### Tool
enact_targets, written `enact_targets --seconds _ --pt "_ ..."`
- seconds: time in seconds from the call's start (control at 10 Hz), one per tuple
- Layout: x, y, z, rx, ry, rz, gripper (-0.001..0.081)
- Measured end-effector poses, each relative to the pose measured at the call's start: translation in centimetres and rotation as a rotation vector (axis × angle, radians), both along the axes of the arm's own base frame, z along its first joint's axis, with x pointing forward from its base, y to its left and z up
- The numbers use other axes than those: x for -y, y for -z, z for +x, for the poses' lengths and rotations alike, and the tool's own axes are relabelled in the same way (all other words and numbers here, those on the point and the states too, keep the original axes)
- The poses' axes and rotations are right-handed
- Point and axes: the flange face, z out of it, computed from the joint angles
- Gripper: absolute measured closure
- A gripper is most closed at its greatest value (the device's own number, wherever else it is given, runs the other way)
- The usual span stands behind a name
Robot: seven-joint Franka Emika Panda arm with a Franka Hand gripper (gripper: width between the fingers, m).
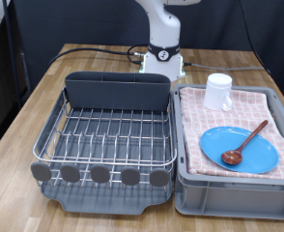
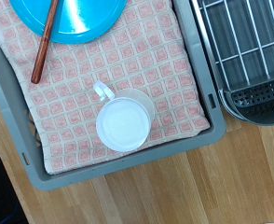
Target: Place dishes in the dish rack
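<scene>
The dish rack [image 1: 105, 135] stands on the exterior view's left with nothing on its silver wire grid; part of it shows in the wrist view [image 2: 249, 56]. In the grey bin [image 1: 234, 184] on the right, on the pink checked cloth, lie the light-blue plate [image 1: 238, 149], the wooden spoon [image 1: 244, 142] resting across it, and the white cup [image 1: 217, 92] upside down at the back. The wrist view looks straight down on the cup [image 2: 124, 123], with the plate [image 2: 72, 17] and spoon [image 2: 44, 42] beyond. The gripper does not show in either view.
The robot's white base [image 1: 163, 56] stands at the far edge of the wooden table [image 1: 45, 106], with black cables behind it. The bin and the rack stand side by side, nearly touching.
</scene>
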Motion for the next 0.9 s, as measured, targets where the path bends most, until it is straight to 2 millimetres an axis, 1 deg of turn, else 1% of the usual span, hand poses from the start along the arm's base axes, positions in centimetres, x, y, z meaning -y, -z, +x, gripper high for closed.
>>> enact_targets --seconds 0.2,0.4,0.6,0.9 --pt "-0.1 0.0 0.0 0.005 0.000 -0.003 0.0004" --pt "-1.3 0.4 0.9 0.044 0.019 -0.007 0.0004" --pt "-3.6 1.0 1.9 0.051 0.101 -0.013 0.0004" --pt "-7.2 1.2 3.8 0.061 0.205 -0.024 0.0004"
